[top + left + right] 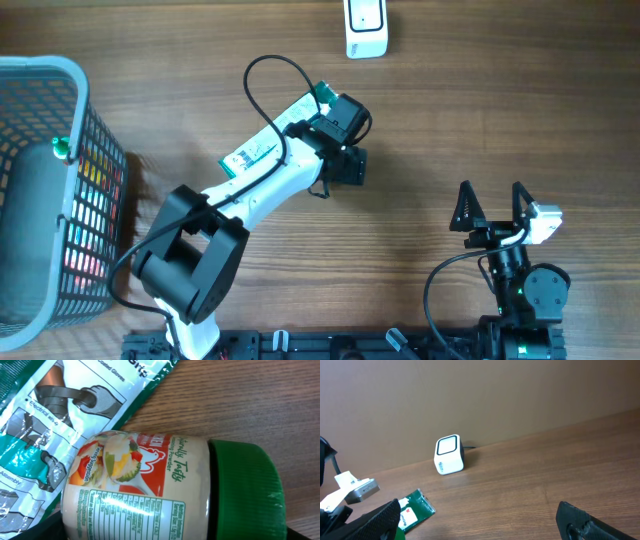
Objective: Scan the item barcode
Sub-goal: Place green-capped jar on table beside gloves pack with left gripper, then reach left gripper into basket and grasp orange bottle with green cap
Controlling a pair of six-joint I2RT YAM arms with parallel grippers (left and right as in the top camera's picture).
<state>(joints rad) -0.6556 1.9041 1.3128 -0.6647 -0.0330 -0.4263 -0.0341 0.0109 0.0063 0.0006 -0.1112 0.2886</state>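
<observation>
1. Two robot arms are counted: the left arm [260,190] and the right arm [520,280].
2. Two end effectors are seen, one per arm: the left end effector [345,142] and the right end effector [492,208].
3. One white scanner [366,28] is counted.
4. One green-and-white packet [262,140] is counted.
5. One jar [145,490] is shown in the left wrist view, closed by one green lid [245,495].
6. One mesh basket [60,75] is seen; the number of items inside it cannot be told.
7. One wooden worktop [480,100] is counted.

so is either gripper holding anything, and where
Right gripper: nothing, open. Left gripper is over the body of the green-lidded jar, but a grip cannot be told.
</observation>
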